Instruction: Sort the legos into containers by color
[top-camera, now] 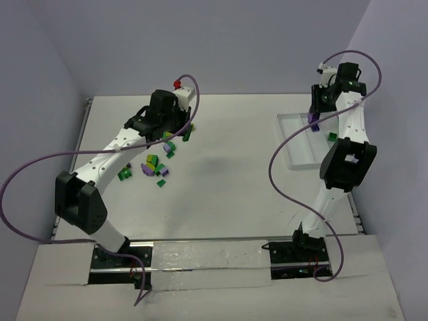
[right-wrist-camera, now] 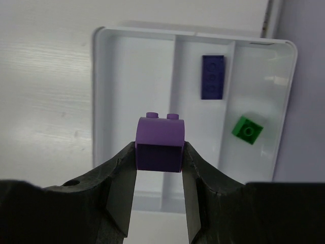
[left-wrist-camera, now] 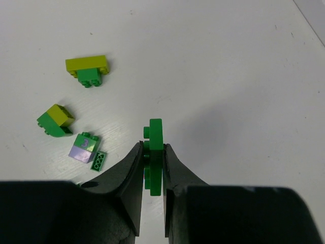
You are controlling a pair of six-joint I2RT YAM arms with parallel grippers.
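Seen from above, loose legos (top-camera: 155, 167) lay left of centre on the bench (top-camera: 234, 140), with a white tray (top-camera: 297, 144) at upper right. In the left wrist view, the left hand (left-wrist-camera: 152, 152) pinched a green brick (left-wrist-camera: 155, 132) at lower centre. In the right wrist view, the right hand (right-wrist-camera: 159, 162) pinched a purple brick (right-wrist-camera: 159, 142) over the tray.

Your left gripper (left-wrist-camera: 153, 148) clamps a thin green lego (left-wrist-camera: 155, 129) on edge; 3 mixed-color stacks (left-wrist-camera: 87, 68) (left-wrist-camera: 56, 120) (left-wrist-camera: 85, 148) lie on the table (left-wrist-camera: 228, 76), far from its right edge.

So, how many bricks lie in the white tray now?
2. A dark brick lies in the middle compartment and a green brick in the right one. The right claw, holding a purple brick, hides part of the tray.
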